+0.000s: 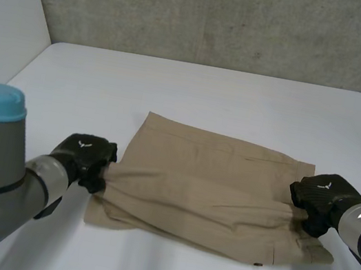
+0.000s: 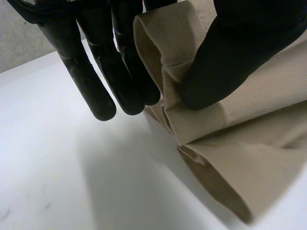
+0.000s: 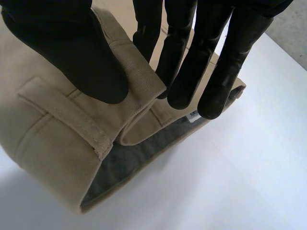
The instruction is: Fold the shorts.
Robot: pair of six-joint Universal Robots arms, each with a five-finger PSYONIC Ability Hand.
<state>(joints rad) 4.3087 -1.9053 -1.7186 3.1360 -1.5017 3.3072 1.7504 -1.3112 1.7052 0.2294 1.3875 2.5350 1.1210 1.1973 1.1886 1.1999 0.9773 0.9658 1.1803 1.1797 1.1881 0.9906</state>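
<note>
White table (image 1: 209, 91), w/ the tan shorts (image 1: 208, 178) lying across its near half, mostly flat. Their near long edge is lifted and rolled over between the two hands. L end: left hand (image 1: 85, 154) is clamped on the leg-hem edge, thumb on top of the cloth, fingers behind the fold. R end: right hand (image 1: 320, 193) pinches the waistband, thumb pressed down just beside a belt loop (image 3: 62, 120), fingers behind the turned-up edge. Grey lining (image 3: 139, 160) shows inside the waistband.
</note>
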